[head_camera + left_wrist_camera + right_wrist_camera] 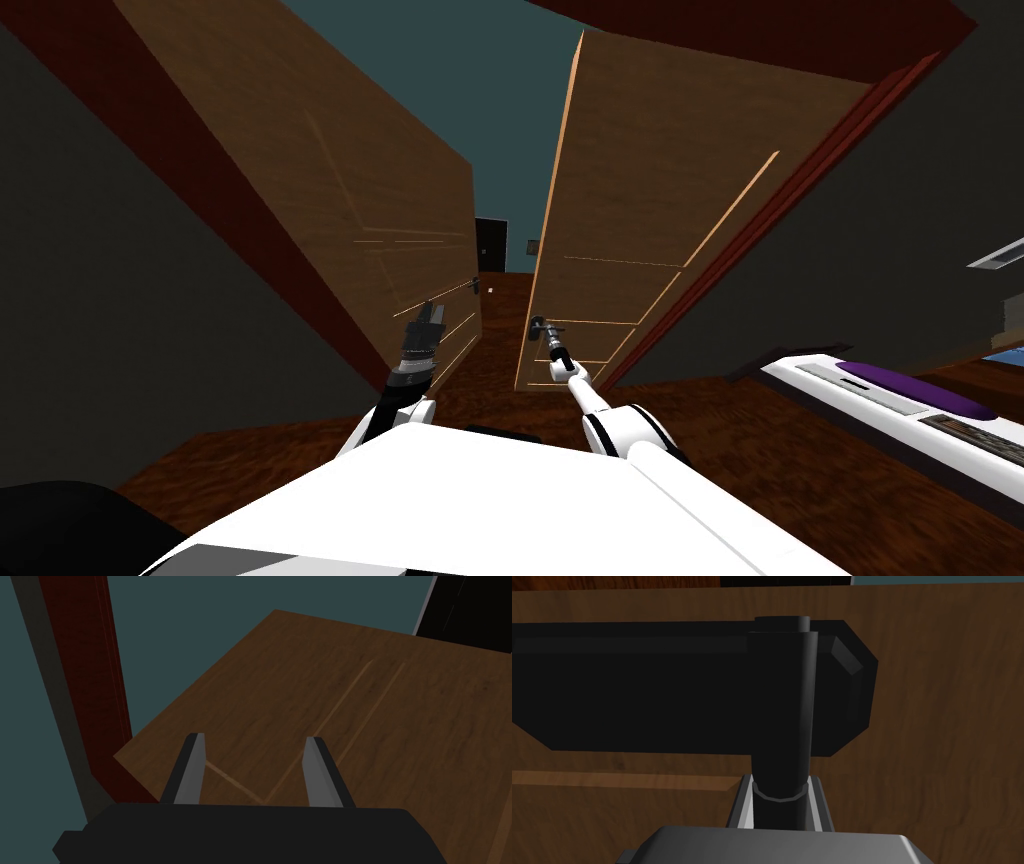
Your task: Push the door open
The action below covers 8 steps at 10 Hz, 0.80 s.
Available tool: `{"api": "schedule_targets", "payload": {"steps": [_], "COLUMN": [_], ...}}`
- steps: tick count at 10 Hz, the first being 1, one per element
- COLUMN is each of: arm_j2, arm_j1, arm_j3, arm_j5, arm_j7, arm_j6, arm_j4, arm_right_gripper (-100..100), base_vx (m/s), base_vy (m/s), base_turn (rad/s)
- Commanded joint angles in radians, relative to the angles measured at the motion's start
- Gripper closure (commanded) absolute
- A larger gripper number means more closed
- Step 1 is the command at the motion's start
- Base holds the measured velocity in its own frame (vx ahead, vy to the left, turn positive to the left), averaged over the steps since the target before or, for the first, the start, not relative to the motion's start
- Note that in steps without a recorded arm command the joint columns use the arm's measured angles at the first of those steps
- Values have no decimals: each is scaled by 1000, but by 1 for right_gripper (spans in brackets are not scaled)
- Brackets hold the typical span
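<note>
The right gripper [779, 808] is clamped on the dark handle [782, 706] of the right-hand door leaf [650, 190].

Its two fingers [741, 806] press either side of the handle's round lever, which runs across the dark backplate on the brown wood-grain leaf. The lever's long axis runs crosswise to the fingers, flat along the leaf's face. In the head view this leaf stands upright just ahead on my right, angled away, with its pale free edge facing the gap in the middle. The left gripper [252, 771] has its fingers spread wide with nothing between them, facing the other brown leaf [380, 190], which is likewise angled away on my left. Between the two leaves, dark wood floor [500, 300] runs toward a teal wall [510, 130].
</note>
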Motion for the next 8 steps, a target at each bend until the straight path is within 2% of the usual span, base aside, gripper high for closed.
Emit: {"api": "schedule_targets", "payload": {"steps": [1, 2, 4, 6, 8], "arm_j2": [-6, -6, -6, -6, -6], "arm_j1": [7, 7, 7, 7, 6], "arm_j3": [-7, -28, -28, -28, -52], "arm_j5": [-2, -9, -9, -9, -17], "arm_j7": [6, 23, 23, 23, 42], "arm_j6": [11, 12, 12, 12, 13], "arm_j4": [-28, -24, -24, -18, -20], "arm_right_gripper": [100, 100, 100, 100, 100], "base_vx": [51, 121, 98, 8, 110], "base_vy": [19, 69, 58, -1, 70], "base_turn": [1, -74, -39, 12, -67]}}
